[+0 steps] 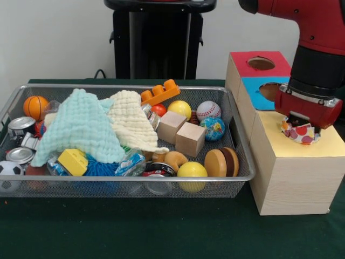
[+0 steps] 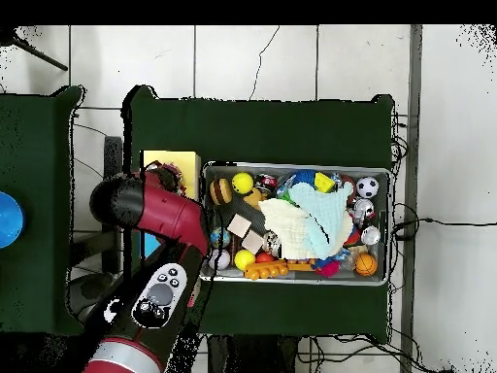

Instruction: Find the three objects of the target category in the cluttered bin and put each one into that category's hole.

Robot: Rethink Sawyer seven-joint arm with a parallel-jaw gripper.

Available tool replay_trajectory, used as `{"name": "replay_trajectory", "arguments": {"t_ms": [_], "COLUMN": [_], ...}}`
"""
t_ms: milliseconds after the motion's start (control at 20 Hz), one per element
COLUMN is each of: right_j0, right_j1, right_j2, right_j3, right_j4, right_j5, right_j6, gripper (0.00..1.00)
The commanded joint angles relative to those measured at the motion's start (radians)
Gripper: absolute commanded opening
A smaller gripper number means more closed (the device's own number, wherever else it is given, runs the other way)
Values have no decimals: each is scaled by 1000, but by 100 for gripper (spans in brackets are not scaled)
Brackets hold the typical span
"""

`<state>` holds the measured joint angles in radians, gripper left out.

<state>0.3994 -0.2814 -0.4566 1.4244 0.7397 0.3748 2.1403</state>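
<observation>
From my end the bin is shiny silver wire mesh, sitting on a desk covered in matt dark green cloth. The mint cloth and cream cloth both look soft and waffle-textured. Two plain wooden cubes look smooth and unvarnished. The yellow-topped box shows pale grained wood. The spotted cloth under the glossy red gripper looks thin and soft.

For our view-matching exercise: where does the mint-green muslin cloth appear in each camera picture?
Front view: mint-green muslin cloth lies left of centre in the silver wire-mesh bin.
Overhead view: the cloth lies right of centre in the bin.
Shared landmark: the cream muslin cloth touching it.
</observation>
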Motion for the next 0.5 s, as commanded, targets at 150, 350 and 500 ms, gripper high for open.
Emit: {"name": "replay_trajectory", "arguments": {"t_ms": [150, 350, 500], "right_j0": [19, 20, 25], "right_j1": [65, 62, 45], "right_j2": [-102, -102, -101], "right_j3": [-118, -118, -113], "right_j4": [-63, -59, -56], "right_j5": [323, 330, 351], "right_j6": [322, 318, 312], "gripper": [100, 100, 100]}}
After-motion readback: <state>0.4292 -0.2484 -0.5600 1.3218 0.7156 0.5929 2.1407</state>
